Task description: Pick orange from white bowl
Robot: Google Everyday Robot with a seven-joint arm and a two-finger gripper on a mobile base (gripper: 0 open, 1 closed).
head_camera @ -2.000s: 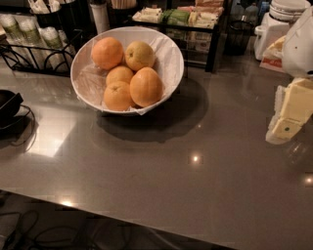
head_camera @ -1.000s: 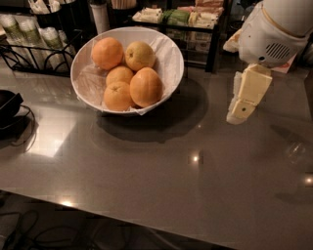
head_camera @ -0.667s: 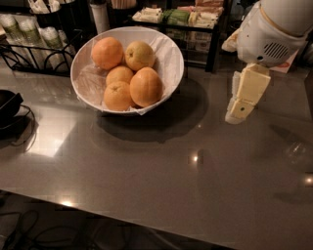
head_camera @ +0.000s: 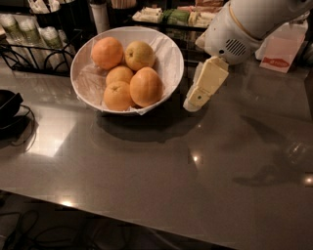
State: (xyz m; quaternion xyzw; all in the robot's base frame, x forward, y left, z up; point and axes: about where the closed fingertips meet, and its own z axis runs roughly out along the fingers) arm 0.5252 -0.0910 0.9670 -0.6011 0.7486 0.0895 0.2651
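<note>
The white bowl (head_camera: 168, 46), lined with crinkled white paper, stands at the back left of the grey counter. It holds several fruits. The orange (head_camera: 145, 87), the largest and slightly oval, lies at the bowl's front right. A paler yellowish round fruit (head_camera: 139, 54) lies behind it, and smaller oranges lie to the left. My gripper (head_camera: 195, 101) hangs just right of the bowl's rim, above the counter, pointing down and to the left. It holds nothing that I can see.
A black wire rack with cups (head_camera: 29, 34) stands behind the bowl on the left. A black object with a cable (head_camera: 9, 110) lies at the left edge. Trays of packets (head_camera: 171, 14) and a white carton (head_camera: 283, 51) stand at the back.
My arm has swung in from the right edge toward the bowl. The gripper now hangs close beside the bowl's right rim. The fruits have not moved.
</note>
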